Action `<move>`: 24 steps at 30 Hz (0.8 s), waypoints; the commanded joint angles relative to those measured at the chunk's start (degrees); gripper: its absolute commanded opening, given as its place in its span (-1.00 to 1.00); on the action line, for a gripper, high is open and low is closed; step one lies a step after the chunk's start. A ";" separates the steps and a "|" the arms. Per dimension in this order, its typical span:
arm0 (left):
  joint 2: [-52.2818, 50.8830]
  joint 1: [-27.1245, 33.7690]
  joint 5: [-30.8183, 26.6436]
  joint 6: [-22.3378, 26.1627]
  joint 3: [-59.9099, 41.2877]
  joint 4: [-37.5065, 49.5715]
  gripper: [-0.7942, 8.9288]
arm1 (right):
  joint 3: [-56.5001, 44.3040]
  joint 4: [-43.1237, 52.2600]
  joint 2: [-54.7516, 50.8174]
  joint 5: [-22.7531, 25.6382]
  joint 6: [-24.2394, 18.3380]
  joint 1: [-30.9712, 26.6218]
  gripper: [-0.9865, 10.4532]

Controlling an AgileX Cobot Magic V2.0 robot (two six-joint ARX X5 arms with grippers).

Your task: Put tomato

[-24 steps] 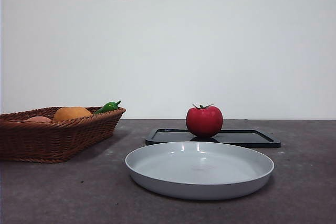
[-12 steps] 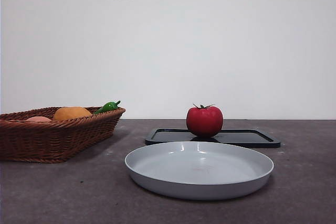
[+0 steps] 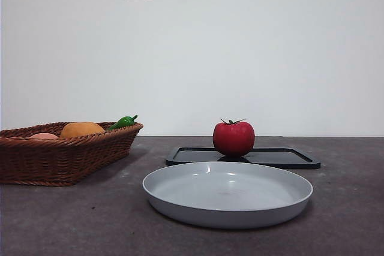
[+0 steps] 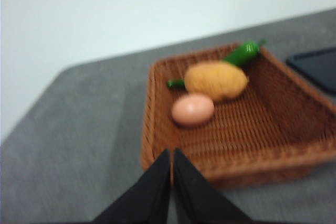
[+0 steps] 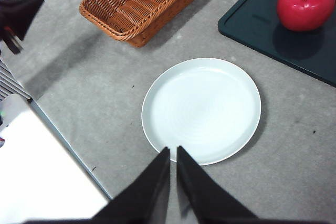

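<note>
Tomato (image 3: 233, 138) sits on the black tray (image 3: 282, 158), right of centre in the front frame, its base visible behind the tray's rim. Just in front lies a bare grey plate (image 3: 228, 193). At the left edge the wicker basket (image 3: 63, 154) is cut off. Both the left gripper (image 4: 171, 163) and right gripper (image 5: 173, 163) hang closed, holding nothing, above the surface (image 3: 348, 220).

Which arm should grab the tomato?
Probably the right. The right gripper hangs short of the plate, with the tomato on the tray nearby. The left gripper sits by the basket.
</note>
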 commanded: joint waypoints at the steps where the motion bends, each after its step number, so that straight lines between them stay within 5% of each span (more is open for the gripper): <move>1: -0.87 0.11 -0.28 -0.17 -1.25 -0.83 -0.82 | 0.46 0.63 0.31 -0.02 0.09 0.31 -0.81; 24: -0.87 0.11 -0.35 -0.17 -1.22 -3.61 -0.82 | 0.46 1.01 0.31 -0.02 0.09 0.31 -0.81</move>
